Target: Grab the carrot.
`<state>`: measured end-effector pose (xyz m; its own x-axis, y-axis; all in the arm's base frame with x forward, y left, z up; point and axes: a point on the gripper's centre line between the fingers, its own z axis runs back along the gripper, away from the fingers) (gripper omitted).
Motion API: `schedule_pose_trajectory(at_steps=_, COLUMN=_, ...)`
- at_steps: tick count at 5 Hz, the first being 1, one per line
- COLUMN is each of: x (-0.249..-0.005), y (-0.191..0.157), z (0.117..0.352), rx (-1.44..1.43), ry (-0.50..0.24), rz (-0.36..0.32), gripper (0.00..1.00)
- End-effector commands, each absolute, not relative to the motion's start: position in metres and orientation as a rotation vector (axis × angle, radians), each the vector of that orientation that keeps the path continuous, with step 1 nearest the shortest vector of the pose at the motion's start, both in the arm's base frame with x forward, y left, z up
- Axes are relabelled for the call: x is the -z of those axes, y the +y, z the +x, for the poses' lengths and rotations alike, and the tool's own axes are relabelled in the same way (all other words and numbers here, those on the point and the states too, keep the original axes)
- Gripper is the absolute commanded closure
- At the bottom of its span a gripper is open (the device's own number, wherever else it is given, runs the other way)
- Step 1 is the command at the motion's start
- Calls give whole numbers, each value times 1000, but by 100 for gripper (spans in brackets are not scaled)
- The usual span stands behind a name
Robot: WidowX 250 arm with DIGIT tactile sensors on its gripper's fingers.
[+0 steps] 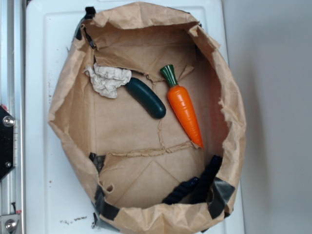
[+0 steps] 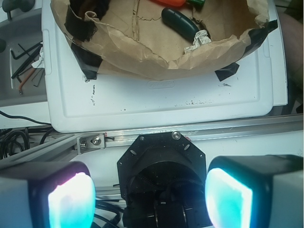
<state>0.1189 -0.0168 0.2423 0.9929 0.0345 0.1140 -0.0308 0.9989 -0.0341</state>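
Task barely begun: gripper [image 2: 149, 190] hangs w/ jaws spread wide, nothing between the glowing pads [image 2: 71, 202], well short of the bag [image 2: 156, 54]. Carrot [image 1: 184, 107] untouched, far ahead of the jaws, lying on the bag floor, stem toward the bag's back fold, tip toward the front flap. Cucumber [image 1: 146, 97] lies just beside it, not touching; crumpled paper [image 1: 107, 80] at the cucumber's far end. All left to do: reach over, descend, close on the carrot.

Exterior view shows the whole carrot but no gripper. Wrist view shows the jaws, white board [image 2: 161, 99], rail [image 2: 199, 130], and only a sliver of carrot at the top edge.
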Motion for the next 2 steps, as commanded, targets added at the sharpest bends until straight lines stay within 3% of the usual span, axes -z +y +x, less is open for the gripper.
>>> schedule_pose_trajectory(at_steps=1, x=-242, y=-17, z=119, rx=-33, ry=-115, rz=-32, gripper=0)
schedule_pose_trajectory(at_steps=2, x=-229, y=-15, z=169, rx=-76, ry=-110, rz=29, gripper=0)
